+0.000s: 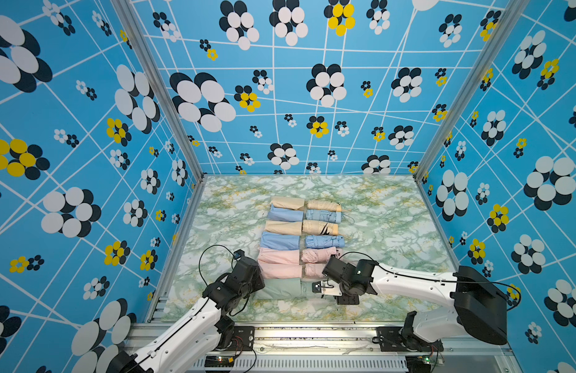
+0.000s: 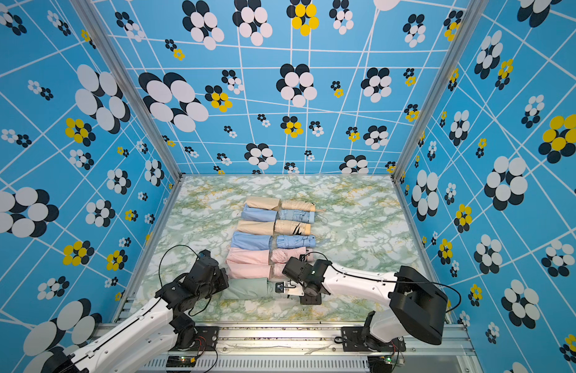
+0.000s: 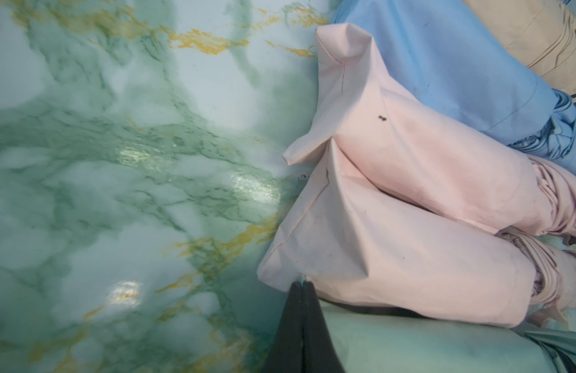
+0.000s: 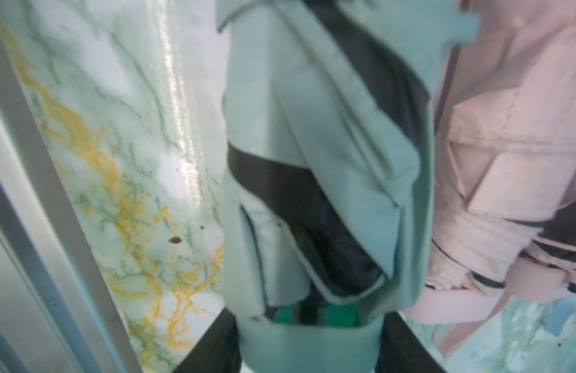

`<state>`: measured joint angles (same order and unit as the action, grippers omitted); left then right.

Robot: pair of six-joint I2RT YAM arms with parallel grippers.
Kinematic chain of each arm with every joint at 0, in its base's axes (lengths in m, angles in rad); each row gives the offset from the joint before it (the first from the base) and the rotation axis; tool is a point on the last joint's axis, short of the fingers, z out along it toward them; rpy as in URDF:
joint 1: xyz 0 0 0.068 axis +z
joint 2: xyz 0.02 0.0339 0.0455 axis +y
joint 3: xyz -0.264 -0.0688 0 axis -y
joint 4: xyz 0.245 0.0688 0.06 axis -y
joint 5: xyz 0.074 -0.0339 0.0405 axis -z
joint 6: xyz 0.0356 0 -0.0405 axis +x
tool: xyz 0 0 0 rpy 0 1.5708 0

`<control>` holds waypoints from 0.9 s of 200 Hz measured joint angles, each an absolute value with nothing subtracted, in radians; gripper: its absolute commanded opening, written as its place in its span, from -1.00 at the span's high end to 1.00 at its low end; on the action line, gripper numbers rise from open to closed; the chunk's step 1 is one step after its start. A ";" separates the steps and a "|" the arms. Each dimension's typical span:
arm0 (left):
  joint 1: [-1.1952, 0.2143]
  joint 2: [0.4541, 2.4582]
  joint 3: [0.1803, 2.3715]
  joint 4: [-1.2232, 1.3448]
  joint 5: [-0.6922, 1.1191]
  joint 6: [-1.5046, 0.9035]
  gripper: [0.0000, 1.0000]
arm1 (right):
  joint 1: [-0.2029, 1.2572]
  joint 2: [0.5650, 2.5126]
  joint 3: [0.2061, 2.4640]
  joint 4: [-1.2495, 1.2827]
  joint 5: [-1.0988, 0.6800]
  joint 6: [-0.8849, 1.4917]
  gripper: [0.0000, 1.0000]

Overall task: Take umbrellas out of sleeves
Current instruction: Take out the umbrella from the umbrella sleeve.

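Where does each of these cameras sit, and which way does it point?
Top views: twin cameras high above the arm bases, looking down at the table, sleeves and umbrellas; left arm and right arm show.
Left wrist: rides the left arm, looks across the table at the pink sleeves; the left gripper, jaws shut on the mint sleeve, shows.
Right wrist: rides the right arm, looks at the mint umbrella in the right gripper.
Shared: pink sleeves, in top and left wrist views.

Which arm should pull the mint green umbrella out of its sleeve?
Right: the right tool grips the mint green umbrella at its handle end, while the left tool seems to pinch the mint green sleeve at its closed end, anchoring it.
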<state>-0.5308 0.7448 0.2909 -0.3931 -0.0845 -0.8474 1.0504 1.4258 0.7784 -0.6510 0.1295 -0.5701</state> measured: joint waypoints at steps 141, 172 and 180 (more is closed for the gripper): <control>-0.515 0.731 0.316 -0.444 -0.123 -0.817 1.00 | 1.044 1.396 0.759 -0.678 0.157 -0.590 0.34; -0.509 0.731 0.316 -0.450 -0.133 -0.817 1.00 | 1.044 1.380 0.746 -0.681 0.171 -0.592 0.33; -0.509 0.731 0.316 -0.450 -0.134 -0.817 1.00 | 1.044 1.378 0.746 -0.685 0.174 -0.592 0.32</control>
<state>-0.5095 0.7307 0.3164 -0.4496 -0.1337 -0.8173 1.0435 1.3781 0.7456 -0.6849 0.1738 -0.5919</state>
